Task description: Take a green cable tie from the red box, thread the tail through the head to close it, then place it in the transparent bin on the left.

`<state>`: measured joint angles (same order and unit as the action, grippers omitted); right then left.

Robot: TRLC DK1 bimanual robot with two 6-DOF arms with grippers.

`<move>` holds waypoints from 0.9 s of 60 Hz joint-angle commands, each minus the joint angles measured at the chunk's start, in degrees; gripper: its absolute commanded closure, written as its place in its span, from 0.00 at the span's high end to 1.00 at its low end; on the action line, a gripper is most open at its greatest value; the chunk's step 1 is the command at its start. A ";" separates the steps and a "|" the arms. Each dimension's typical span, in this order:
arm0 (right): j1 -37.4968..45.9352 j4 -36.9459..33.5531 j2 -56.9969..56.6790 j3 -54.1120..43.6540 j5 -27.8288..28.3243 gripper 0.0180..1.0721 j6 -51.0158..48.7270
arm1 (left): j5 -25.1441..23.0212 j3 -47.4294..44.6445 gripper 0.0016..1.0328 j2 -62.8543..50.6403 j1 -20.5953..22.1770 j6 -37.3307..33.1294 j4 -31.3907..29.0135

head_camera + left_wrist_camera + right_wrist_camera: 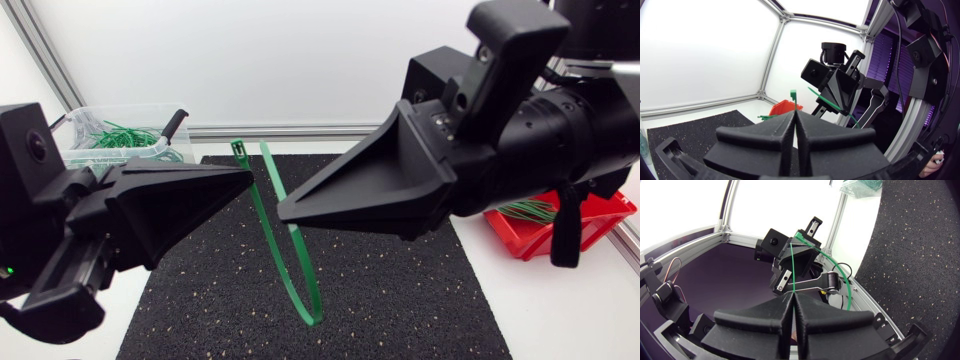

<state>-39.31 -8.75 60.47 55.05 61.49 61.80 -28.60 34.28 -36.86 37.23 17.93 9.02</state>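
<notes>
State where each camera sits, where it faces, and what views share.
Head view: above the table, looking down on the black mat; both arms enter from the sides.
Left wrist view: on the left arm, facing the right gripper; own left gripper shows shut.
Right wrist view: on the right arm, facing the left gripper; own right gripper shows shut.
Shared: all three show the green cable tie, gripped by both.
</notes>
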 commanded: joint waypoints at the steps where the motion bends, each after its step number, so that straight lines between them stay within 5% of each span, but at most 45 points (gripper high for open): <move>1: 0.02 1.11 0.79 -1.17 -0.06 0.06 2.10 | -0.23 -1.24 0.03 -0.05 -0.23 -0.97 1.09; 54: -1.91 1.63 2.99 -1.26 -0.23 0.05 2.10 | 0.04 -1.94 0.03 0.74 1.97 -2.46 1.36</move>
<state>-40.66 -7.09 62.46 54.26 61.30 61.80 -28.58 33.23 -36.45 38.72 16.43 9.30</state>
